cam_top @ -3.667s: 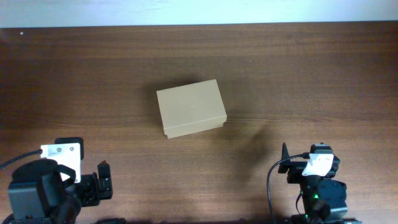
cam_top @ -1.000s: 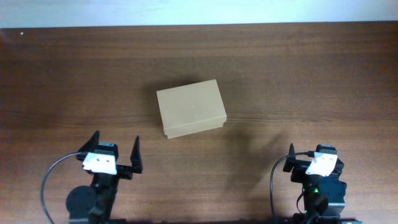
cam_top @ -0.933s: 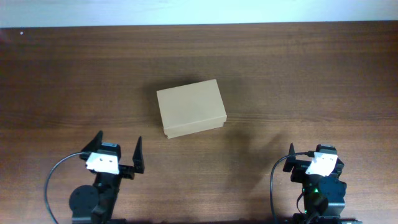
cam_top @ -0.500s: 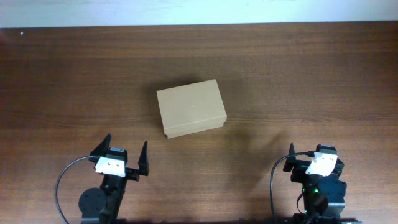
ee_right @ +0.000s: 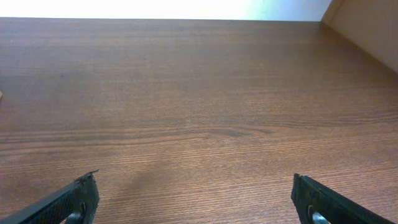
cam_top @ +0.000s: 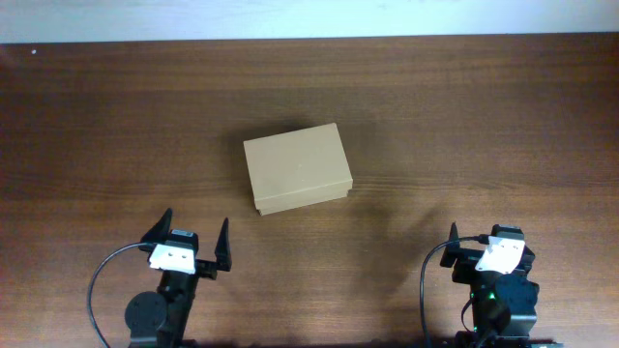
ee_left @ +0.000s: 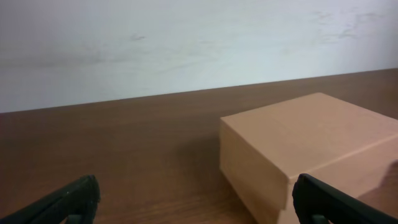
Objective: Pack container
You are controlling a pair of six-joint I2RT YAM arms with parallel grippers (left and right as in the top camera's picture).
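From overhead, the container (cam_top: 296,169) sits closed at the middle of the worktop (cam_top: 503,116), well ahead of both arms. The left fingers (cam_top: 224,244) are spread wide and empty, with the box ahead and to their right. The right fingers (cam_top: 452,240) are also apart, with the box well off to their left. In the left wrist view, the container (ee_left: 305,143) fills the right side beyond the parted fingers (ee_left: 68,202). We judge that a low approach could shove the light box along the wood instead of lifting its flap. In the right wrist view, the open fingers (ee_right: 65,202) frame bare worktop. A tan surface (ee_right: 367,28) cuts the top corner, and we cannot tell what it is.
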